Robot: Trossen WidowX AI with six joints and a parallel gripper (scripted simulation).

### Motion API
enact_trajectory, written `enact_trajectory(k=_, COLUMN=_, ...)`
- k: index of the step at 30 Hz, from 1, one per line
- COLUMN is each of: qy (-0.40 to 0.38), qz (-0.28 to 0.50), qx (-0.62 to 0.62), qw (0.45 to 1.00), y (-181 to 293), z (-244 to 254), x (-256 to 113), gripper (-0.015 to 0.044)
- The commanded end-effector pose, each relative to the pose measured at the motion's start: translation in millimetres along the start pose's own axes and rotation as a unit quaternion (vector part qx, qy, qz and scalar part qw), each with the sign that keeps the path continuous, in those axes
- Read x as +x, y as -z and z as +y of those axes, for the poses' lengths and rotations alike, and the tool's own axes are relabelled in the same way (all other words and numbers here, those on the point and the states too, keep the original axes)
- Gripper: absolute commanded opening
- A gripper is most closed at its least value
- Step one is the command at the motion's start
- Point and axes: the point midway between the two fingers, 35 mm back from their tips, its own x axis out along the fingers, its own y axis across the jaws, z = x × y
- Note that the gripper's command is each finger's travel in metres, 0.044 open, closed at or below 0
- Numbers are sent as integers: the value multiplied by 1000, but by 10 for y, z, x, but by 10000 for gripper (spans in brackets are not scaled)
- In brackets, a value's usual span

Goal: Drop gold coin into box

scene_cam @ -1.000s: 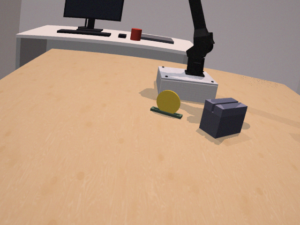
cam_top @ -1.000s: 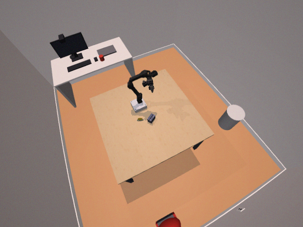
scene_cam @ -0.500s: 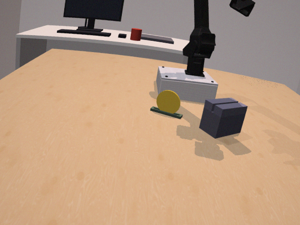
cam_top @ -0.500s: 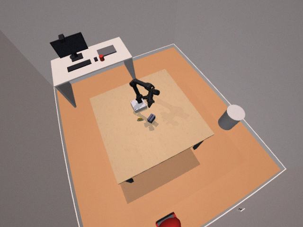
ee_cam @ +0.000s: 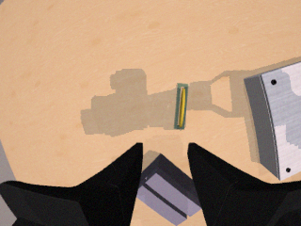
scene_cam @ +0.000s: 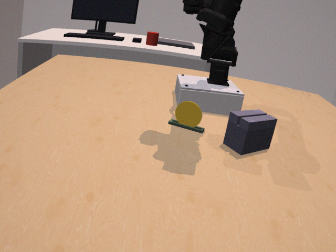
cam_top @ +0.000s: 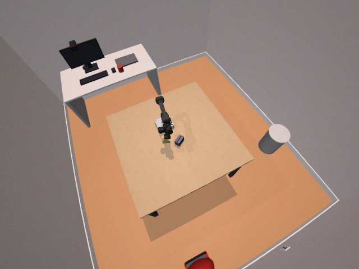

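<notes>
The gold coin (cam_top: pixel 165 141) (scene_cam: pixel 188 114) (ee_cam: pixel 182 107) stands on edge in the dark-green holder (scene_cam: pixel 199 129) (ee_cam: pixel 179 126). In the wrist view it is a thin upright line beyond the fingertips, slightly right of the gap between them. The grey box (cam_top: pixel 179 140) (scene_cam: pixel 256 138) (ee_cam: pixel 179 197) stands beside the holder, on its right in the exterior view. Its slot runs diagonally in the wrist view, turned relative to the coin. My gripper (ee_cam: pixel 165 148) is partly open and empty, high above the table. Its fingers are in view in the exterior view, and they partly hide the box in the wrist view.
The white arm base (cam_top: pixel 158 123) (scene_cam: pixel 211 100) (ee_cam: pixel 287 118) is close behind the coin and holder. A white desk (cam_top: pixel 101 89) with a monitor (cam_top: pixel 82 53) and a red mug (cam_top: pixel 120 68) (scene_cam: pixel 152 38) stands beyond the wooden table (cam_top: pixel 185 174) (scene_cam: pixel 108 189).
</notes>
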Motion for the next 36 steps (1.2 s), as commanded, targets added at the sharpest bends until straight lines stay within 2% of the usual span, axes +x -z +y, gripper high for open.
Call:
enact_trajectory(k=1, qy=56, qz=62, qx=14, qw=996, y=-146, z=-176, x=300, gripper=161)
enact_trajectory(k=3, qy=71, qz=85, qx=22, qw=994, y=-192, z=-241, x=390, gripper=161)
enact_trajectory(k=9, qy=72, qz=88, qx=23, qw=993, y=-171, z=-213, x=421, gripper=161)
enact_trajectory(k=13, qy=72, qz=88, qx=23, qw=993, y=-114, z=-254, x=725, gripper=161)
enact_trajectory(k=36, qy=72, qz=88, qx=22, qw=993, y=-33, z=-259, x=1095, gripper=161)
